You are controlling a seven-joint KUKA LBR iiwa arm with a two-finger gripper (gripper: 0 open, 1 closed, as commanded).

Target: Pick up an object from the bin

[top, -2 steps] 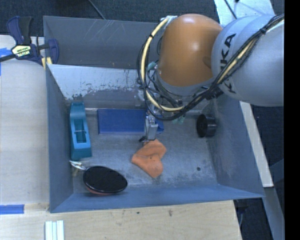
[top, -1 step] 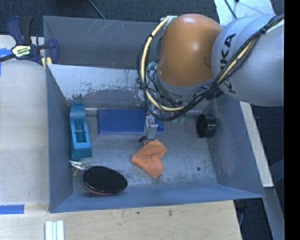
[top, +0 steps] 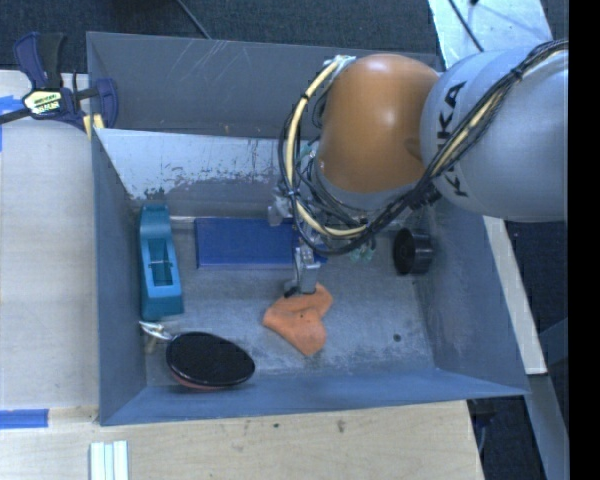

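Bin: grey metal bin [top: 380, 313] with scratched sloping walls; a few loose things lie spread on its floor.
Gripper: the gripper [top: 302, 288] stands low over the middle of the floor and seems to touch the upper edge of the orange thing; whether it is released or clenched I cannot tell.
Task's thing: orange irregular crumpled-looking lump [top: 302, 326], lying flat just below the gripper, towards the front wall.
Handling: I judge it light, soft and not fragile (the ragged outline suggests foam or cloth); it may squash when pinched.
Where to hold: across its narrower upper part, and deep enough that it does not slide out.
Neighbours: dark blue flat rectangular block [top: 242, 243] near on the left; small black round knob [top: 413, 252] on the right; light blue plastic tape dispenser [top: 160, 263] and black oval disc [top: 210, 359] well apart.
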